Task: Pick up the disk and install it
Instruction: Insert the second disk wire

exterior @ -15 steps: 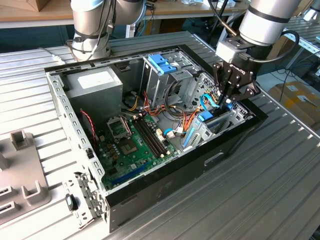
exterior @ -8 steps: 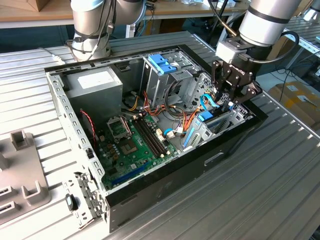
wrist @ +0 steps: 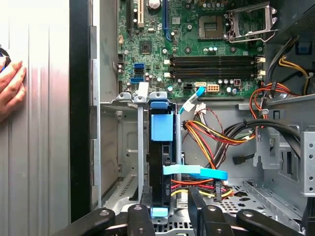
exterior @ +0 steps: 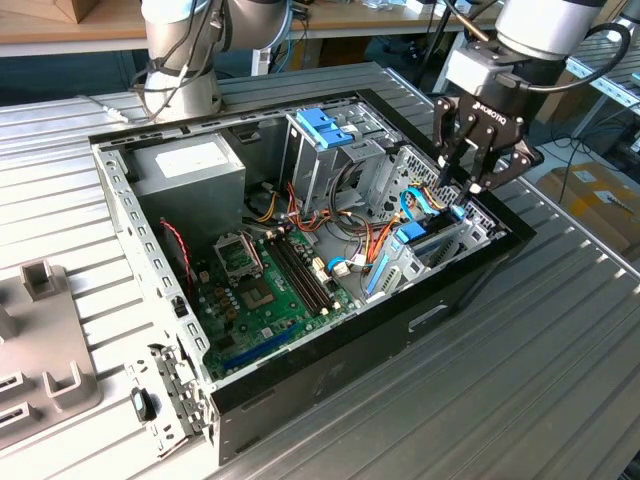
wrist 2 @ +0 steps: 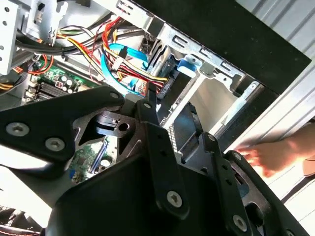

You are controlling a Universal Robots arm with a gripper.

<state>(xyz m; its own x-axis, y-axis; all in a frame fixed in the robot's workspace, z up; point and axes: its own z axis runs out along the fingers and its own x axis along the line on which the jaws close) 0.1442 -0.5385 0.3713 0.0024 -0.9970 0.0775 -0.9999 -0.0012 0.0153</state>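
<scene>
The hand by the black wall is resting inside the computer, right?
No. The hand by the black wall is resting outside the computer, on the ridged metal table, as the first wrist view shows.

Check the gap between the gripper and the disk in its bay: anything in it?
Yes, cables. In the first wrist view the gripper sits directly over the disk, standing on edge in its bay, with a light-blue cable and red and yellow wires across the stretch.
</scene>
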